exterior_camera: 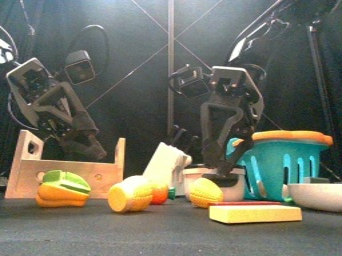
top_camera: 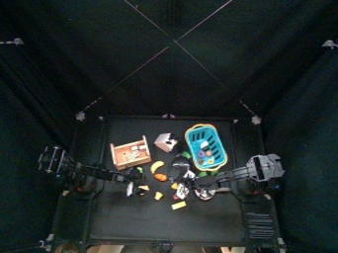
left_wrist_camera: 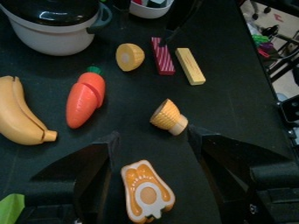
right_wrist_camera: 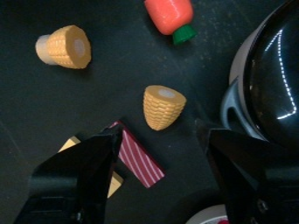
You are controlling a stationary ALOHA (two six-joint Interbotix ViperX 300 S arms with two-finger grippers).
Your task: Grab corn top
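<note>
So the right gripper [right_wrist_camera: 149, 162] is hanging over the tabletop [right_wrist_camera: 35, 105] with its jaws spread wide, nothing in them. The corn top [right_wrist_camera: 163, 107] lies on its side right ahead of those jaws, next to a striped bacon strip [right_wrist_camera: 140, 159] and not far from the carrot [right_wrist_camera: 170, 12]. Left gripper [left_wrist_camera: 156, 157] sits off to its side, jaws open too, above an orange bell pepper half.
</note>
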